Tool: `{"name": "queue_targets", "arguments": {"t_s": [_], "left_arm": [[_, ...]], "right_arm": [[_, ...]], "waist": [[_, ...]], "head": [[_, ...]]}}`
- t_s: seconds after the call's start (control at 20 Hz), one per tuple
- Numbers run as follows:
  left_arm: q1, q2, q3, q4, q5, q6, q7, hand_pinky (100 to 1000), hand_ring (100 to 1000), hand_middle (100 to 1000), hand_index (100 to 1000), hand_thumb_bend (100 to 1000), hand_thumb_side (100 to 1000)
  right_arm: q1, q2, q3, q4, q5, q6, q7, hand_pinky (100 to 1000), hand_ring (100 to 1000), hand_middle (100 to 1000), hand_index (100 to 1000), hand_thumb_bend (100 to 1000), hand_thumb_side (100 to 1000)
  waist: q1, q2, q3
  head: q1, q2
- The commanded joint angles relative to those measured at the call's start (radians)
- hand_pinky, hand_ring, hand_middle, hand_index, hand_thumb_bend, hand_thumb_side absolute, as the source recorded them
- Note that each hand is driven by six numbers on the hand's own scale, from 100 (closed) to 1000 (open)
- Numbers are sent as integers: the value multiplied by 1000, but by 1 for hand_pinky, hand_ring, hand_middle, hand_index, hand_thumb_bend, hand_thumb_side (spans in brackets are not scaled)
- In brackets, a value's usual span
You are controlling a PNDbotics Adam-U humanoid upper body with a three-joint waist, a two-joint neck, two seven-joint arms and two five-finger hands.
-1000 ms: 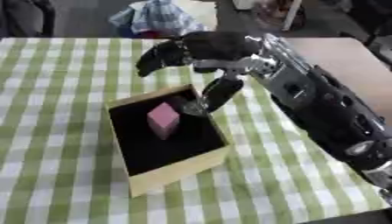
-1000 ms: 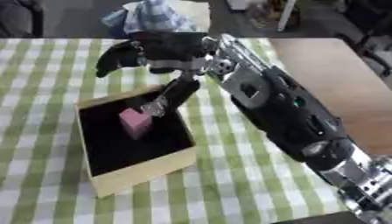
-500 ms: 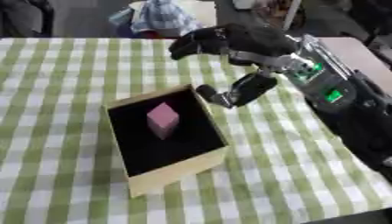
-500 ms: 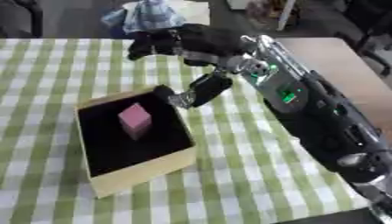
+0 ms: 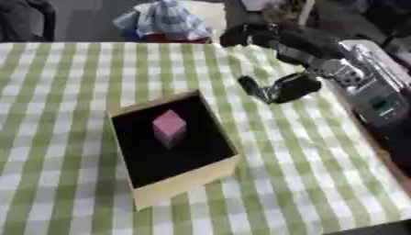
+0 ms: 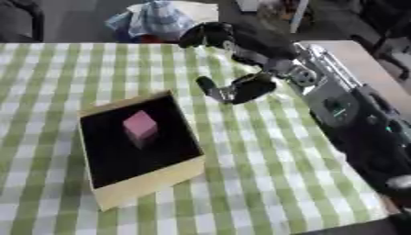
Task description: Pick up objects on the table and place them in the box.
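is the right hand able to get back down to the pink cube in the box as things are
Probably yes. The pink cube sits in the open-topped box with nothing over it, and the right hand hangs just beyond the box's far right corner, holding nothing.

Office- or lab-like room — checked tablecloth point(image 5: 64, 92), bundled cloth point(image 5: 164, 20) behind.
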Motion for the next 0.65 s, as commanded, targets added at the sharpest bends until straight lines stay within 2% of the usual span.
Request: {"name": "queue_targets", "arguments": {"t_s": [0.05,0.35,0.4,0.45,0.65], "left_arm": [[-7,19,16,-9,-3,0,10,790,523,525,711,100,882],[-8,17,17,-7,-2,3,19,791,525,528,712,100,885],[-8,17,17,-7,-2,3,20,792,526,529,713,100,886],[-7,18,18,-7,-2,4,22,791,526,530,713,100,886],[-3,19,25,-8,-2,5,36,789,524,528,711,100,880]], "right_arm": [[10,-41,-54,18,-4,21,-50,728,795,854,922,100,421],[53,-35,-109,91,-37,57,-124,710,770,838,913,100,431],[61,-34,-118,104,-40,63,-134,706,764,835,909,100,411],[69,-32,-128,116,-46,69,-146,704,762,832,909,100,444],[99,-21,-171,135,-70,85,-188,696,750,824,903,100,450]], "waist": [[4,-18,4],[3,-25,-7],[4,-25,-9],[5,-24,-9],[6,-24,-10]], "head": [[-2,-15],[-6,-20],[-7,-20],[-7,-20],[-7,-19]]}}
